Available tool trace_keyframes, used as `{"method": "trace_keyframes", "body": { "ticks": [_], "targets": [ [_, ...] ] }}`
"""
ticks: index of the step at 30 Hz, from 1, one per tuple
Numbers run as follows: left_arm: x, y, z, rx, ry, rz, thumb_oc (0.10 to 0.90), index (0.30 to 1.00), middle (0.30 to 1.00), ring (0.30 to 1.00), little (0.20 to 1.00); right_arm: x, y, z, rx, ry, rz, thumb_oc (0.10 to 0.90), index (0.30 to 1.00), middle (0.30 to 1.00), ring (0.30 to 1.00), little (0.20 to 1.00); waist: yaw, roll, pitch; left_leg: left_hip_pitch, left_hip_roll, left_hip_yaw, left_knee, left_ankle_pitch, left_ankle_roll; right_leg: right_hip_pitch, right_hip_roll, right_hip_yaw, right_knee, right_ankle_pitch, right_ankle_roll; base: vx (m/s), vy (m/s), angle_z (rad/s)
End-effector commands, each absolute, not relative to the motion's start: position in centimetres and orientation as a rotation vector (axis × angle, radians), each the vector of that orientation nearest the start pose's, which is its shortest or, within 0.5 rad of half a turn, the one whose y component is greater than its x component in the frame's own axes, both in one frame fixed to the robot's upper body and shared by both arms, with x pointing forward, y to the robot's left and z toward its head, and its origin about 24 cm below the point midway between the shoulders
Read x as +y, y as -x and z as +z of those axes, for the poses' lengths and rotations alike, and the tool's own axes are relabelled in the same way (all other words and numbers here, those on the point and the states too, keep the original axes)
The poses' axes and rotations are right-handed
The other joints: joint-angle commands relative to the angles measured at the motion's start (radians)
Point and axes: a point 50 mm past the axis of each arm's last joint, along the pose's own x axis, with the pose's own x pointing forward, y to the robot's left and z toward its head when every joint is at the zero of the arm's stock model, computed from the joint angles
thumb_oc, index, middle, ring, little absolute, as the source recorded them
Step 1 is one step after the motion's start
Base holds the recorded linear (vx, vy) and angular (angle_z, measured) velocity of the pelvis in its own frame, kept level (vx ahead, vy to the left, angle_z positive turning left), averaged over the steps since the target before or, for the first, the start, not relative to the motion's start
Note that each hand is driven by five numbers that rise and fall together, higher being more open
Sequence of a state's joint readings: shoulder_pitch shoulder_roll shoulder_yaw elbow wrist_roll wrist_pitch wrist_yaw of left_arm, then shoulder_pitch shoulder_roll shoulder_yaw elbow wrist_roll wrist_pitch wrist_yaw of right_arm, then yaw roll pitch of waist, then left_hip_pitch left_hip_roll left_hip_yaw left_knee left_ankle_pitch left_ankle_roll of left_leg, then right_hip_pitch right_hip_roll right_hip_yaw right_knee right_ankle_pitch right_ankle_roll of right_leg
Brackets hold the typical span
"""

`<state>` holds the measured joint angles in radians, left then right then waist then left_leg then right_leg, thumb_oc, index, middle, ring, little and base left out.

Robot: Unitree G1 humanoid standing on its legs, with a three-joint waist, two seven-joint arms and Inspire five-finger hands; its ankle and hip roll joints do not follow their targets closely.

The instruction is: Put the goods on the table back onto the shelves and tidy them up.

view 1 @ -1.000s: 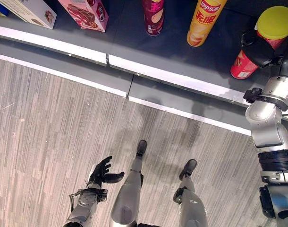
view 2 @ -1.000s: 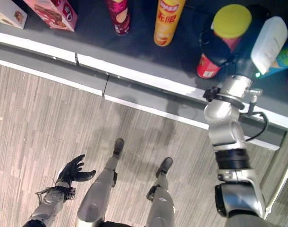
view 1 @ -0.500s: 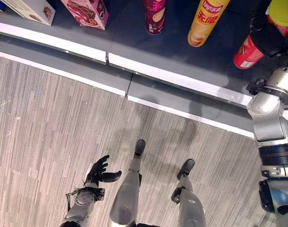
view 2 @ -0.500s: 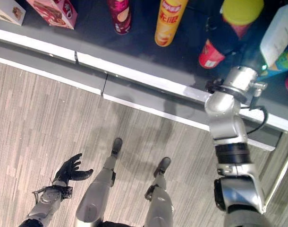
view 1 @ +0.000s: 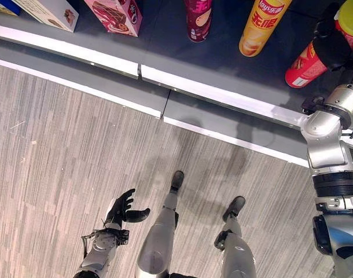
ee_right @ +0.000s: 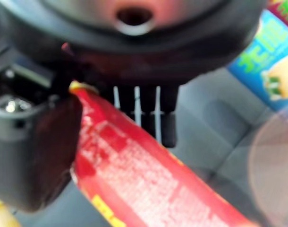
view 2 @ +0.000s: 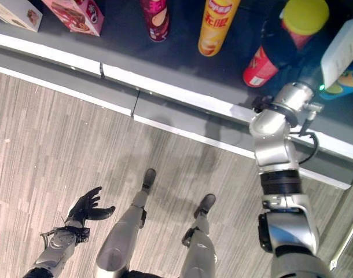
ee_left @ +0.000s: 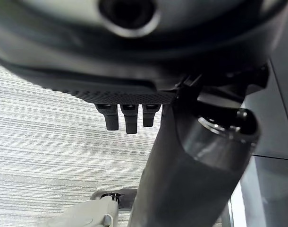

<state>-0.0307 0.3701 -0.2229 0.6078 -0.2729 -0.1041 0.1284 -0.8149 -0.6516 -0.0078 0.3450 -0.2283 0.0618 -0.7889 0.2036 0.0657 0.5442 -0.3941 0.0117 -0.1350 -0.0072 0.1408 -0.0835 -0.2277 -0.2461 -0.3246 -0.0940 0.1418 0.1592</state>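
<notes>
We had the red crisp can (view 1: 308,58) with its yellow lid in our right hand (view 1: 333,45), fingers and thumb wrapped round its body, and it hung tilted over the dark shelf (view 1: 182,55), its base low and near the shelf surface. Whether the base touched the shelf we could not tell. In the right wrist view the red can (ee_right: 148,175) ran out past our fingers (ee_right: 148,104), with a blue packet (ee_right: 266,66) just beyond it.

Our left hand (view 1: 121,209) hung low over the wood-patterned floor (view 1: 61,150), fingers relaxed and holding nothing.

On the same shelf stood a yellow crisp can (view 1: 260,26), a magenta crisp can (view 1: 198,20), a pink box (view 1: 116,14) and a white box (view 1: 49,10).

To finish this placement well, we judged that the can had to be brought upright before letting go, so that its base sat flat. It needed to come down clear of the yellow can and the blue packet, in line with the row. Released while tilted, it would likely topple or roll into its neighbours.
</notes>
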Motion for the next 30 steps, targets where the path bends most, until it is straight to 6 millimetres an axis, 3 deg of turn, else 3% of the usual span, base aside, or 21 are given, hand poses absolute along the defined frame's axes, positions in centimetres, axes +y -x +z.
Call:
{"method": "trace_keyframes", "body": {
  "ticks": [1, 10, 30],
  "targets": [
    [24.5, -19.9, -7.1, 0.522, -0.248, 0.145, 0.800, 0.900, 0.900, 0.900, 0.900, -28.0, -30.8, 32.1, -0.943, 0.602, -1.060, 0.400, 0.300, 0.300, 0.300, 0.300, -0.007, 0.011, -0.042, -0.017, 0.039, 0.040, 0.067, -0.104, -0.030, 0.016, -0.072, 0.024, 0.102, -0.089, 0.078, 0.00, 0.000, 0.00],
    [24.3, -20.0, -6.9, 0.510, -0.243, 0.141, 0.800, 0.900, 0.900, 0.900, 0.900, -29.1, -31.2, 32.2, -0.895, 0.610, -1.096, 0.400, 0.300, 0.300, 0.300, 0.300, -0.010, 0.027, -0.045, -0.018, 0.036, 0.044, 0.065, -0.108, -0.032, 0.010, -0.075, 0.028, 0.104, -0.091, 0.081, 0.00, 0.000, 0.00],
    [24.2, -20.1, -6.9, 0.505, -0.242, 0.145, 0.800, 0.900, 0.900, 0.900, 0.900, -29.9, -31.4, 31.6, -0.848, 0.619, -1.125, 0.400, 0.300, 0.300, 0.300, 0.300, -0.023, 0.027, -0.050, -0.021, 0.032, 0.045, 0.066, -0.108, -0.025, -0.004, -0.077, 0.041, 0.109, -0.085, 0.081, 0.00, 0.000, 0.00]
  ]
}}
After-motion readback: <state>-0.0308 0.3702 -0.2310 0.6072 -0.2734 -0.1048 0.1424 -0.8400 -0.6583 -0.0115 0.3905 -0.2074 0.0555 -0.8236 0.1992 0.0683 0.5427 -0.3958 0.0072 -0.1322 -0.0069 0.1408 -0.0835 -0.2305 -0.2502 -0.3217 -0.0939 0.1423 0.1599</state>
